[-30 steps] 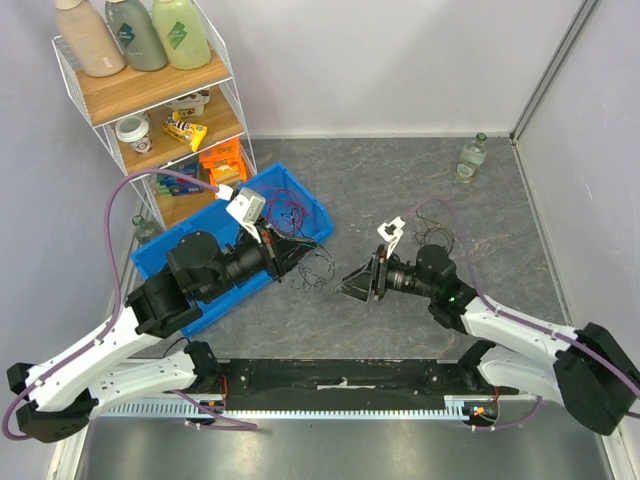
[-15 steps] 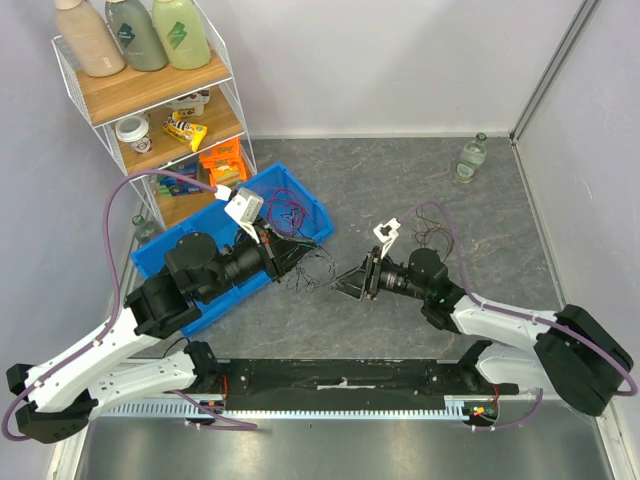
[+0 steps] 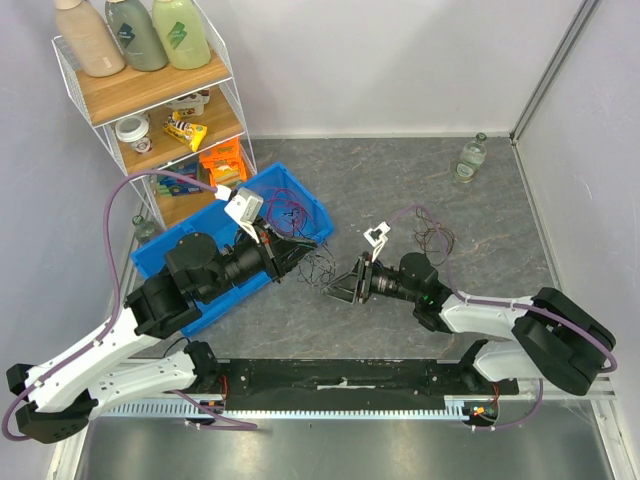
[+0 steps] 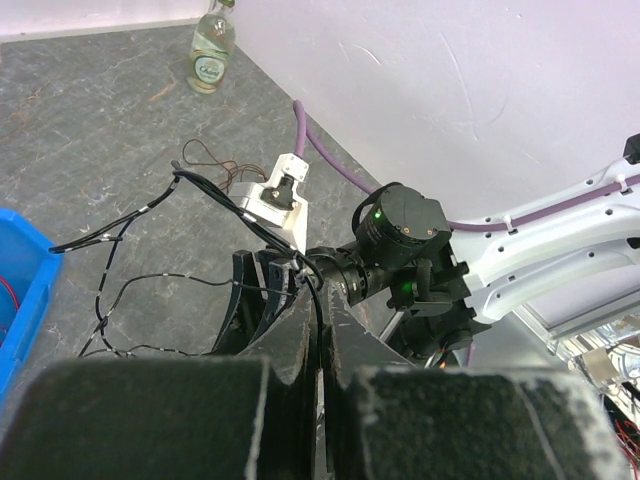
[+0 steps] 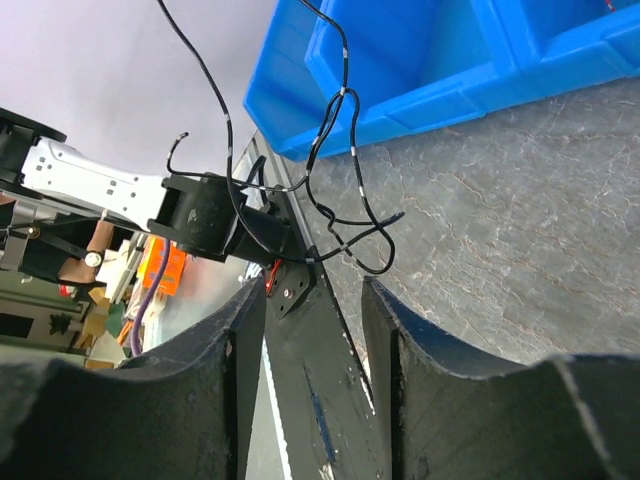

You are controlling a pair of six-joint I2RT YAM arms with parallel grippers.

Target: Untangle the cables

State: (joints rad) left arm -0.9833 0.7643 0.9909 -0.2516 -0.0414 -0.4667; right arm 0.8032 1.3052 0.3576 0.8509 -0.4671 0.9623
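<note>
You've got a grey counter (image 3: 400,190), walled in behind, on your left and on your right. Its near edge is taken up by the black rail (image 3: 340,375) where both arms are bolted.

Far left, the shelf (image 3: 150,95) stands against the wall. The blue bin (image 3: 258,185) lies slantwise at its foot, so that side is crowded. Your free ground is the far middle and the right: bare counter runs from the bin's corner across to the bottle (image 3: 472,157), upright near the back right corner.

Both arms lean in toward the middle, tips facing each other, near but apart.

Your left hand (image 3: 293,255) is at the bin's near right rim, fingers pressed together and pinching the black cable (image 3: 316,264). The left wrist view shows the strand running straight down into the slit between them.

Your right hand (image 3: 345,285) is about half open, with nothing between the fingers. In its wrist view the gap frames mostly the rail.

The black cable's loops sprawl between the two hands, just ahead of the right fingertips. You can't tell whether any strand touches them.

The red and purple cables (image 3: 285,210) lie bunched at the far end of the bin, just beyond the left hand. A third thin dark bunch (image 3: 435,240) lies on the counter behind the right wrist, apart from both hands.
</note>
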